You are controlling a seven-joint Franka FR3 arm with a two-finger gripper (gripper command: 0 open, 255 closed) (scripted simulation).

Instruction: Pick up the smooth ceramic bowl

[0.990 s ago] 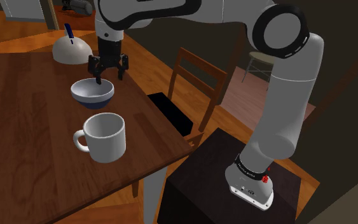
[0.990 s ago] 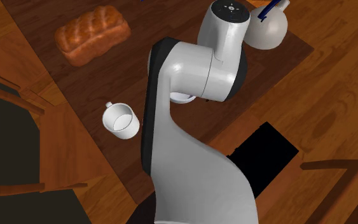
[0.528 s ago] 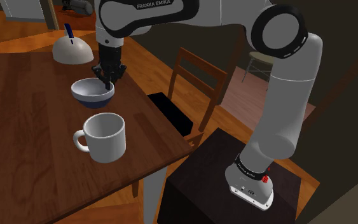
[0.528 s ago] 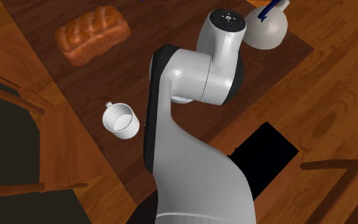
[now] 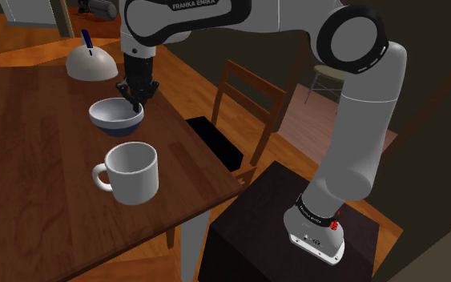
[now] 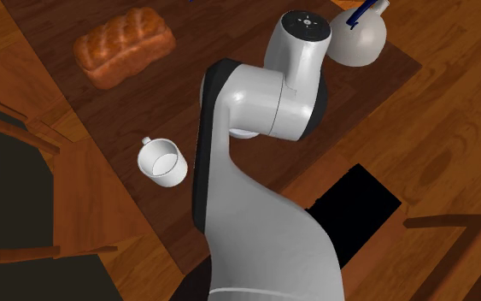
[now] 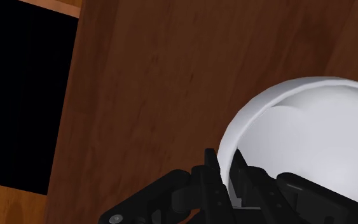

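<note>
The bowl (image 5: 116, 116), white inside with a blue outer wall, stands on the brown wooden table (image 5: 31, 184) near its edge on the shoulder view's right. My black gripper (image 5: 138, 102) comes down from above and is shut on the bowl's rim on the side toward the chair. In the wrist view the gripper (image 7: 227, 177) clasps the rim of the bowl (image 7: 311, 140), one finger outside the wall and one inside. The bowl's base rests on the table. In the second exterior view the arm (image 6: 255, 111) covers nearly all of the bowl.
A white mug (image 5: 131, 172) stands close in front of the bowl. A white domed dish with a blue handle (image 5: 87, 62) sits behind it. A bread loaf (image 6: 124, 45) lies further across the table. A wooden chair (image 5: 247, 100) stands beside the table edge.
A second ago the fingers stood open above the bowl's rim. They have since dropped a little and shut on the rim. The bowl has not moved.
</note>
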